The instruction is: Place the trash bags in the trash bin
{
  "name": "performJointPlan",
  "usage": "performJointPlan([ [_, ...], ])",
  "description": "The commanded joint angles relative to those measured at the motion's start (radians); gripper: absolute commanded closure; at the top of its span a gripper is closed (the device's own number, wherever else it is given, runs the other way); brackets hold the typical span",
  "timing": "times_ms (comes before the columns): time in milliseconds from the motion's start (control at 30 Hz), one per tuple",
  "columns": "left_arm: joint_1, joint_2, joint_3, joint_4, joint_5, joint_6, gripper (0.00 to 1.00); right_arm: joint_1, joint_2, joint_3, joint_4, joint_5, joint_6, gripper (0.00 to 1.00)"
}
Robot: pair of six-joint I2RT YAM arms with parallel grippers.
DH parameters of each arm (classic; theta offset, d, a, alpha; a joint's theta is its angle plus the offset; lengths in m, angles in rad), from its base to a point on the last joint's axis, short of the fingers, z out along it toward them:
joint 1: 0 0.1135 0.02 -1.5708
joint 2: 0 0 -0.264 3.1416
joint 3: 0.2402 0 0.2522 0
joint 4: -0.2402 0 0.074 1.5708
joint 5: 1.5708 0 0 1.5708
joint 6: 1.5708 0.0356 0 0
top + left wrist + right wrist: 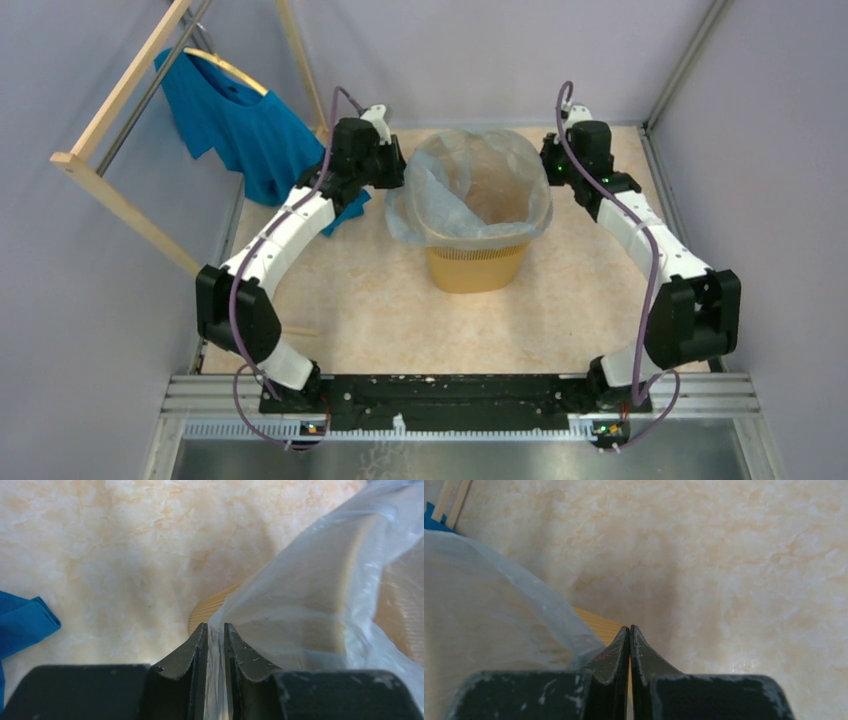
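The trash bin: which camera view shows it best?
Top external: the trash bin stands whole, the trash bag draped over its rim. Each wrist view shows only a small yellow piece beside the film.

Pale grey walls [480,50], marbled beige tabletop [350,300], wooden frame [118,92] left, perhaps a rack

The trash bag [440,195] is showing translucent pale grey-blue, the trash bin [476,268] yellow-orange with fine mesh; the T-shirt [245,130] at upper left is showing bright blue, the counter [370,300] cream with peach marbling.
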Motion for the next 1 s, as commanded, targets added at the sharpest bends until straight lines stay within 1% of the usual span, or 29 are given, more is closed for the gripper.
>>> performJointPlan([
  [0,0.004,-0.058,-0.067,0.047,0.028,-0.007,0.75,-0.002,0.007,-0.027,0.049,-0.047,0.027,1.00],
  [67,0.004,-0.048,-0.092,0.037,0.030,-0.007,0.75,-0.002,0.009,-0.023,0.041,-0.046,0.024,1.00],
  [167,0.004,-0.044,-0.085,-0.003,0.022,0.002,0.75,-0.003,0.001,0.006,-0.007,-0.019,0.006,1.00],
  [233,0.004,-0.057,-0.076,-0.012,0.008,0.016,0.73,-0.007,-0.016,0.036,-0.056,-0.001,0.002,1.00],
  [300,0.004,-0.076,-0.064,-0.022,0.001,0.035,0.63,-0.027,-0.050,0.061,-0.099,0.006,0.026,1.00],
  [367,0.004,-0.100,-0.049,-0.038,-0.009,0.052,0.49,-0.070,-0.094,0.057,-0.120,-0.037,0.060,0.90],
  [500,0.005,-0.154,-0.042,-0.062,-0.046,0.086,0.24,-0.160,-0.206,0.016,-0.124,-0.141,0.115,0.69],
  [533,0.004,-0.174,-0.043,-0.077,-0.062,0.094,0.19,-0.181,-0.226,0.003,-0.128,-0.172,0.125,0.63],
  [633,0.004,-0.222,-0.057,-0.113,-0.103,0.117,0.08,-0.216,-0.290,-0.047,-0.129,-0.244,0.151,0.53],
  [700,0.004,-0.253,-0.086,-0.125,-0.101,0.120,0.06,-0.216,-0.315,-0.081,-0.116,-0.289,0.163,0.46],
  [767,0.004,-0.281,-0.128,-0.128,-0.075,0.108,0.06,-0.216,-0.326,-0.112,-0.098,-0.346,0.177,0.41],
  [900,0.004,-0.321,-0.222,-0.102,0.006,0.067,0.08,-0.215,-0.316,-0.177,-0.065,-0.442,0.195,0.38],
  [967,0.004,-0.331,-0.263,-0.089,0.032,0.048,0.12,-0.216,-0.308,-0.206,-0.054,-0.450,0.200,0.38],
])
